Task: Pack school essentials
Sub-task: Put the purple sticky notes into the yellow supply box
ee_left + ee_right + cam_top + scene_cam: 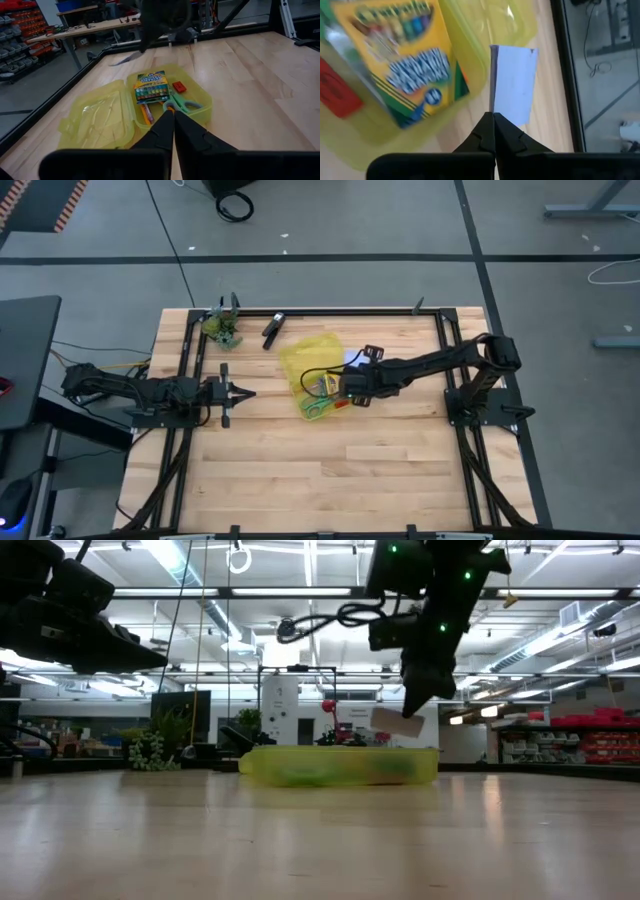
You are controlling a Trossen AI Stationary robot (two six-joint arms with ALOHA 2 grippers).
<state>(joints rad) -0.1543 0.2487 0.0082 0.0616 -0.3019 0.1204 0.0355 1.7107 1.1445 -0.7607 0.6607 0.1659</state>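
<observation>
An open yellow case [296, 360] lies at the table's middle, its lid [100, 115] flat beside the tray. In the tray lie the crayon box [150, 86], the red eraser [179, 87], the green-handled scissors [182, 105] and the orange pencils [146, 114]. My right gripper [493, 122] hovers over the case's right side, shut on the pale blue notepad [512, 80]. My left gripper [245, 392] waits left of the case, shut and holding nothing. The purple pen lies in the tray beside the orange pencils. My right gripper pinches the pale blue notepad by one short end [507, 114] between its two fingers. The fingers come from above, slanting down. The notepad [393, 723] hangs tilted below them, lifted clear above the case [340, 765].
A black clip-like object [272, 328] and a small green plant-like clump [222, 328] sit near the table's far left. A black frame rail [350, 311] runs along the far edge. Bare wood [340, 470] stretches across the near half.
</observation>
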